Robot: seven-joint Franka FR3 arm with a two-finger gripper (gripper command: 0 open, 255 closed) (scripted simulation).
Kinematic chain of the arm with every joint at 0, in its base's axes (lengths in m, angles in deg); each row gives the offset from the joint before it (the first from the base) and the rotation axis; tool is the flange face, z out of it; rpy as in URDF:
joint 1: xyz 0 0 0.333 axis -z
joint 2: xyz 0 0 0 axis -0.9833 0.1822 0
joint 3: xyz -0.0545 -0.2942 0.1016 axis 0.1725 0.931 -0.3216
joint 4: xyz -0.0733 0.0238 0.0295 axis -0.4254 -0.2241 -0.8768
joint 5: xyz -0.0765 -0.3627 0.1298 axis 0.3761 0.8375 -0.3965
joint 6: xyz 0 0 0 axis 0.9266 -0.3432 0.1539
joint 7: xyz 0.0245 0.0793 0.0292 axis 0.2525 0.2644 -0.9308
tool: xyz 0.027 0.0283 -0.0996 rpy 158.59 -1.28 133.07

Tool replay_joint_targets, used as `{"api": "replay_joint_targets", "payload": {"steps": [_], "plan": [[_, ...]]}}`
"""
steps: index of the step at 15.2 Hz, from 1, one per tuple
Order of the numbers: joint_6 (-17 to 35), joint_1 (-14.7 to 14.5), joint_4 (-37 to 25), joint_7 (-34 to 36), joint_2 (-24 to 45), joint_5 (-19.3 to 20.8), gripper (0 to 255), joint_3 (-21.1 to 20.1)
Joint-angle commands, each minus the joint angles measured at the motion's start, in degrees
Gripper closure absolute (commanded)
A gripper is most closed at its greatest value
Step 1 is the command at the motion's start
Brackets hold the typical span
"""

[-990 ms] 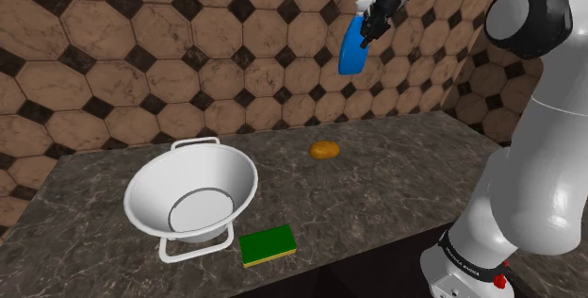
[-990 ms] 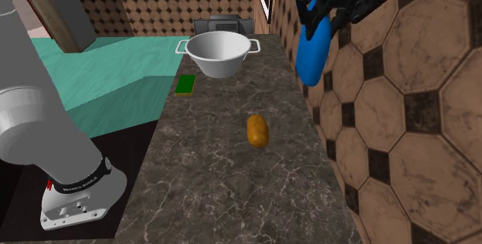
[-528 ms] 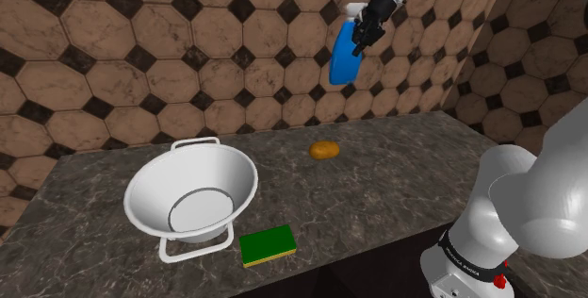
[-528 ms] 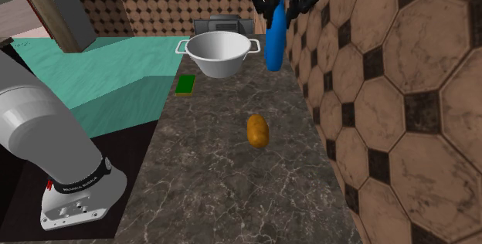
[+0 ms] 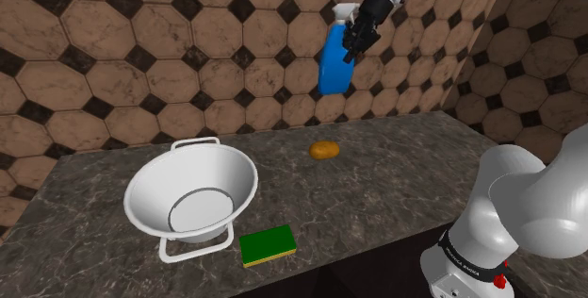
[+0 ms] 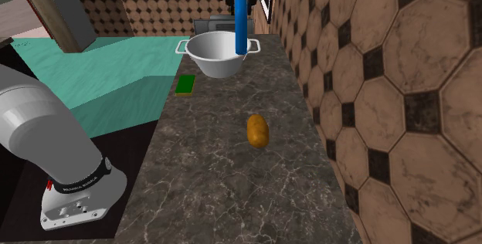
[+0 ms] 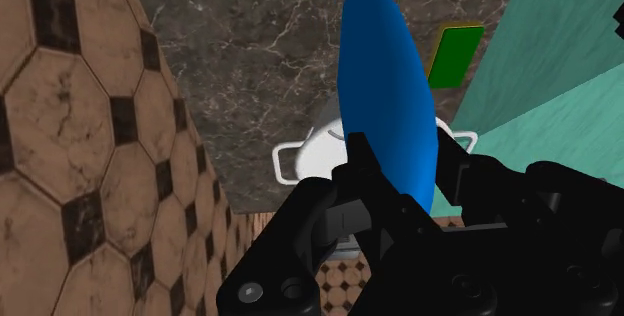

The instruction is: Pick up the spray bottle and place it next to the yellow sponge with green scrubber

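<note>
Pickup is done: the black end effector clasps the blue spray bottle high above the dark marbled surface. Placing beside the green-topped yellow rectangular sponge is left; they are well apart.

The white arm arches up and over, black gripper high and tilted downward, fingers clasping a blue spray bottle near its top.
</note>
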Motion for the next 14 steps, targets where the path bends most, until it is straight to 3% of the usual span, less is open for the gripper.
{"api": "replay_joint_targets", "payload": {"steps": [1, 14], "plan": [[1.5, 0.0, 2.7, 3.0, -2.3, 0.5, 255, -2.9], [9.1, -2.8, 12.6, 20.5, -9.5, -1.2, 255, -19.4]]}}
